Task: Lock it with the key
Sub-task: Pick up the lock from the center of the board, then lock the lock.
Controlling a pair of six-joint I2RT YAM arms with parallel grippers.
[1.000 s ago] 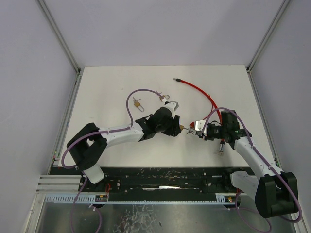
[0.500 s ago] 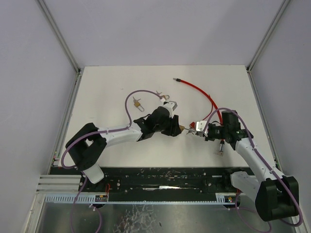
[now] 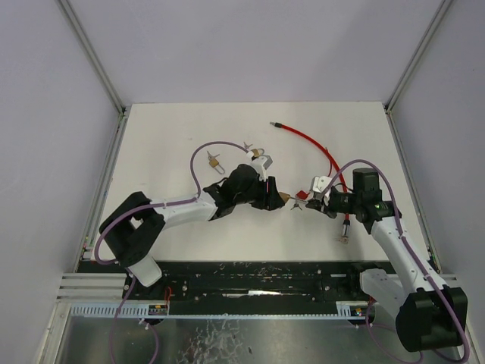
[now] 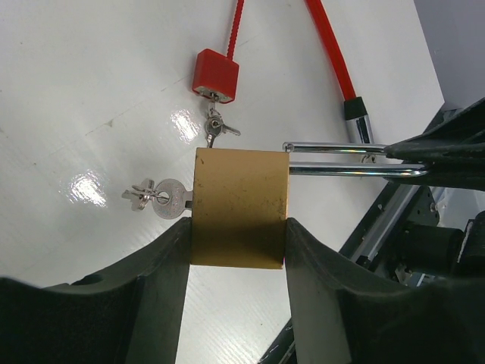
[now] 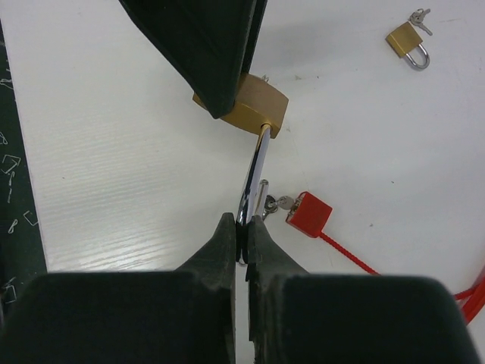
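1. left gripper (image 4: 236, 231): clamped across the two narrow sides of the padlock (image 4: 239, 197), holding it about mid-table between the arms.
2. padlock: plain brass block; no brand or writing is legible on the face shown. Judged dense, rigid and smooth-sided, so likely to slip or twist unless squeezed squarely on flat faces, as here.
3. key (image 4: 171, 199): seated in the body, head sticking out at 9 o'clock in the left wrist view, with a ring (image 4: 141, 197) of further keys hanging off it. Judged thin and light; best pinched flat across the head for turning.
4. shackle (image 4: 345, 171): polished steel, running out at 3 o'clock. The short leg appears free of the body, so judged unlatched. Hard and slippery.
5. right gripper (image 5: 242, 231): closed down narrow, pinching the shackle's bend.
6. red lock block (image 5: 308, 214): on the table at 5 o'clock of the shackle in the right wrist view, its own small keys (image 5: 276, 203) attached; no text readable.
7. red cable (image 3: 318, 148): at 1 o'clock of the padlock, overhead view.
8. small padlock (image 3: 215, 161): at 10 o'clock, well apart.
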